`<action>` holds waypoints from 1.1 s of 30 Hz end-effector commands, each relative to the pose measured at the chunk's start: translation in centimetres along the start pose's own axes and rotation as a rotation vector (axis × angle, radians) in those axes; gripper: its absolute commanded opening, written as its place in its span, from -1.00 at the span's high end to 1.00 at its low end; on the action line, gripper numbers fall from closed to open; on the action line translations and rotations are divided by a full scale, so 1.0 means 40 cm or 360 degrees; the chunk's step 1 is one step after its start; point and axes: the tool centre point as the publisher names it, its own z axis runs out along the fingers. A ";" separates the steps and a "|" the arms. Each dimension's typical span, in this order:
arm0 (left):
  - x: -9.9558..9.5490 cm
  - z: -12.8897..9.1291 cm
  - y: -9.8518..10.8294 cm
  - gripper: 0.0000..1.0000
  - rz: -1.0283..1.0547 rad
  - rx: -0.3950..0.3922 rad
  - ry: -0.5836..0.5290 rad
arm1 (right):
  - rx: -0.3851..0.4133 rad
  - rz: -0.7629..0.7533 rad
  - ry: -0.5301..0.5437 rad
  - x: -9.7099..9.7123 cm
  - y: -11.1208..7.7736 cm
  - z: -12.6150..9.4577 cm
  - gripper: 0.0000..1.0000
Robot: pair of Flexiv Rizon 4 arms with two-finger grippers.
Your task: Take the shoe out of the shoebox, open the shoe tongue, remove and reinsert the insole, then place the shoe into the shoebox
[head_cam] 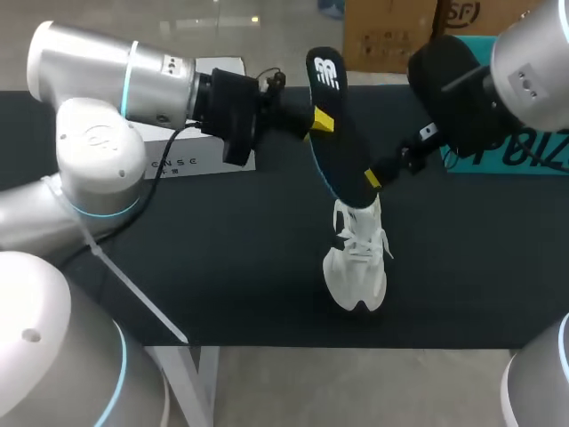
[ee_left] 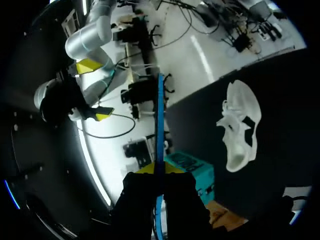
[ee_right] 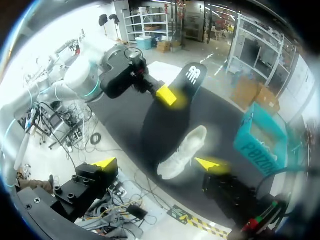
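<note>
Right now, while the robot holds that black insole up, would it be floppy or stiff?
Probably bendy but not limp: the thin black insole with a blue edge juts out nearly straight though only the left end effector pinches it. Likely light too, since edge-on it looks very thin. A sideways push would probably flex it.

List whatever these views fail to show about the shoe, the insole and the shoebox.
- Shoe: in the head view, its collar and tongue sit behind the lower end of the insole.
- Shoebox: in the head view, it is mostly behind the right arm; only the right wrist view shows some of its inside.
- Insole faces: the left wrist view shows it only edge-on in the left gripper.
- Insole tip and shoe: no view settles whether they are touching or apart.
</note>
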 end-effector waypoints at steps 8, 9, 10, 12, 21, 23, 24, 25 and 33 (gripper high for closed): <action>0.064 -0.008 0.037 1.00 0.0558 0.0108 -0.0009 | 0.0008 0.0003 0.0001 0.000 0.007 0.006 -1.00; 0.071 0.001 0.044 1.00 0.0561 0.0128 0.0001 | 0.0008 0.0003 0.0001 0.000 0.007 0.006 -1.00; 0.074 0.011 0.050 1.00 0.0569 0.0146 -0.0015 | 0.0008 0.0003 0.0001 0.000 0.007 0.006 -1.00; 0.077 0.037 0.064 1.00 0.0591 0.0193 -0.0011 | 0.0008 0.0003 0.0001 0.000 0.007 0.006 -1.00; 0.068 0.129 0.104 1.00 0.0608 0.0139 -0.0154 | 0.0008 0.0003 0.0001 0.000 0.007 0.006 -1.00; 0.069 0.149 0.102 1.00 0.0610 0.0149 -0.0171 | 0.0008 0.0003 0.0001 0.000 0.007 0.006 -1.00; 0.070 0.156 0.101 1.00 0.0609 0.0153 -0.0174 | 0.0008 0.0003 0.0001 0.000 0.007 0.006 -1.00; 0.069 0.162 0.100 1.00 0.0601 0.0159 -0.0179 | 0.0008 0.0003 0.0001 0.000 0.007 0.006 -1.00; 0.076 0.165 0.103 1.00 0.0500 0.0163 -0.0114 | 0.0008 0.0003 0.0001 0.000 0.007 0.006 -1.00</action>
